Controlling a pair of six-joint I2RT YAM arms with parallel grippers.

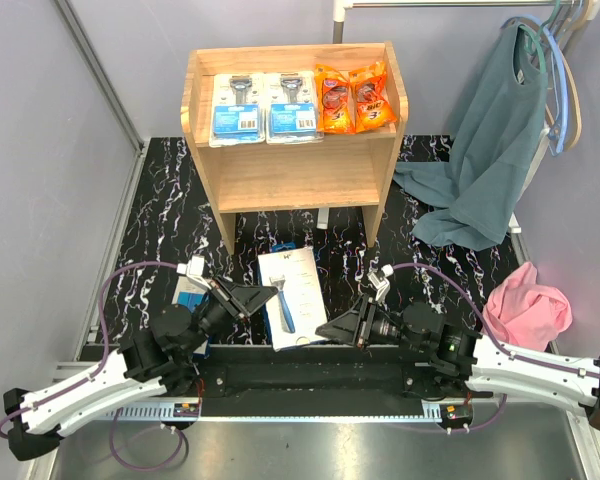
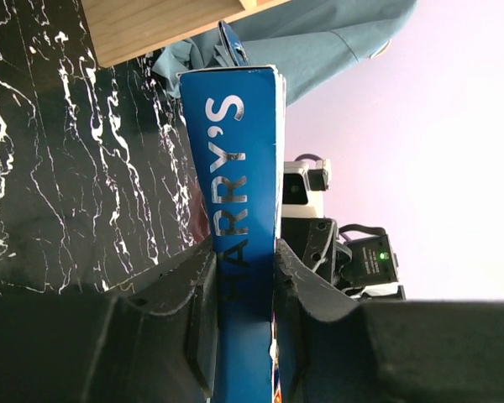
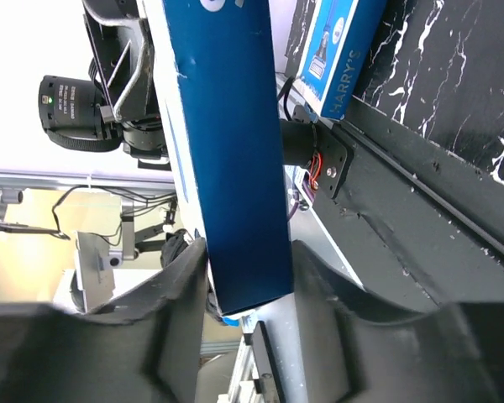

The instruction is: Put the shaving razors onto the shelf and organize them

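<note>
left claw point(image 2: 244, 264) and right claw point(image 3: 250, 256) both clamped on one flat box point(image 1: 298, 275) held between them | second box point(image 1: 188, 298) beside left claw | risk: uneven pull twists or drops it | shelf point(image 1: 292, 178) ahead, lower tier free, side rims narrow entry
</note>
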